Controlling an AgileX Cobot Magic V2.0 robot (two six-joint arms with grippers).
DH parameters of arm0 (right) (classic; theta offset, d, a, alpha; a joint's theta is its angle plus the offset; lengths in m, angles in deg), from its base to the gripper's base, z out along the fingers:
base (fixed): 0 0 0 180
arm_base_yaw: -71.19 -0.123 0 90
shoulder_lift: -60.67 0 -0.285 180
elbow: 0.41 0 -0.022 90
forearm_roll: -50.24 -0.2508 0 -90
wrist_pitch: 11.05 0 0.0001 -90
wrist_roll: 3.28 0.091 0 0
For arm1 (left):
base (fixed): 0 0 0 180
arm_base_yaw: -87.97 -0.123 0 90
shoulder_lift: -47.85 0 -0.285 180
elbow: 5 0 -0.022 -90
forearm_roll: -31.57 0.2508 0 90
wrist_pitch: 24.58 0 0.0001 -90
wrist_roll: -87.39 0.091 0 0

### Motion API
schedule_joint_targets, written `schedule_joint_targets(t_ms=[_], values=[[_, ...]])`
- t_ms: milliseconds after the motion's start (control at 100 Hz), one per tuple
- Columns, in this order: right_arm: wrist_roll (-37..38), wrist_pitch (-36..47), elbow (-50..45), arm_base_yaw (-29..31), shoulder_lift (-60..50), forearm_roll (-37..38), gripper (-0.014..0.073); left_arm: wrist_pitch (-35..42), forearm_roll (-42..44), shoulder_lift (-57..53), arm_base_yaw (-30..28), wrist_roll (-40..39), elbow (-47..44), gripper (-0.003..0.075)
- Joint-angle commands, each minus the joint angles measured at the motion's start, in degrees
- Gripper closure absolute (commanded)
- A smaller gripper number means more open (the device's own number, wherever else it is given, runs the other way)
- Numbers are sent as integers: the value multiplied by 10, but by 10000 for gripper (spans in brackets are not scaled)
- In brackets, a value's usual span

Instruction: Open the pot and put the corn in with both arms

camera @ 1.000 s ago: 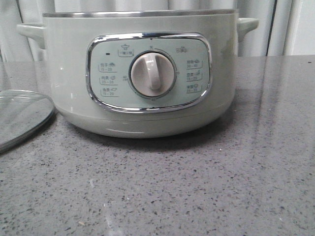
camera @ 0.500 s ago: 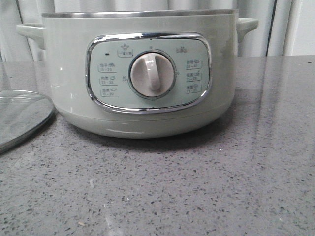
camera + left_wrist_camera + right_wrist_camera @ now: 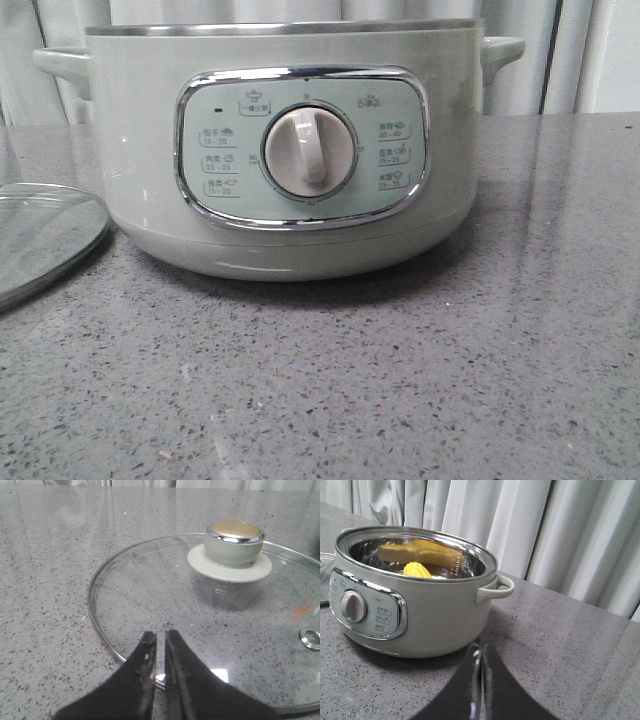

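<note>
The pale green pot (image 3: 140,150) stands open on the grey counter, its cream dial (image 3: 310,152) facing me. In the right wrist view the pot (image 3: 435,610) shows its steel inside, and the yellow corn (image 3: 417,570) lies in it, mirrored on the inner wall. My right gripper (image 3: 481,652) is shut and empty, low over the counter in front of the pot's right side. My left gripper (image 3: 160,637) is shut and empty, just above the near rim of the glass lid (image 3: 165,595). Neither gripper shows in the front view.
The glass lid (image 3: 40,235) lies flat on the counter left of the pot, with a green knob (image 3: 234,542) on top. Pale curtains (image 3: 560,535) hang behind the counter. Pot handles (image 3: 495,590) stick out at both sides.
</note>
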Motion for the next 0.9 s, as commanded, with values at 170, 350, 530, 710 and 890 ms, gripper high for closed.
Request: schedule_joint_targets(t_ms=[170,350,530,710,890], values=[[-3,49,1,2,5,10,657,31,-2,-18,-1,-4,-12,741],[-3,115,-52,86,5,31,657,31,-2,-18,-1,-4,-12,741],[38,326,-140,231,5,11,657,31,-2,-18,-1,-4,-12,741],[163,508,-247,331,-8,4,657,31,-2,-18,-1,-4,-12,741],[183,361,-245,338,-54,11,657,32,-3,-17,-1,-4,-12,741]])
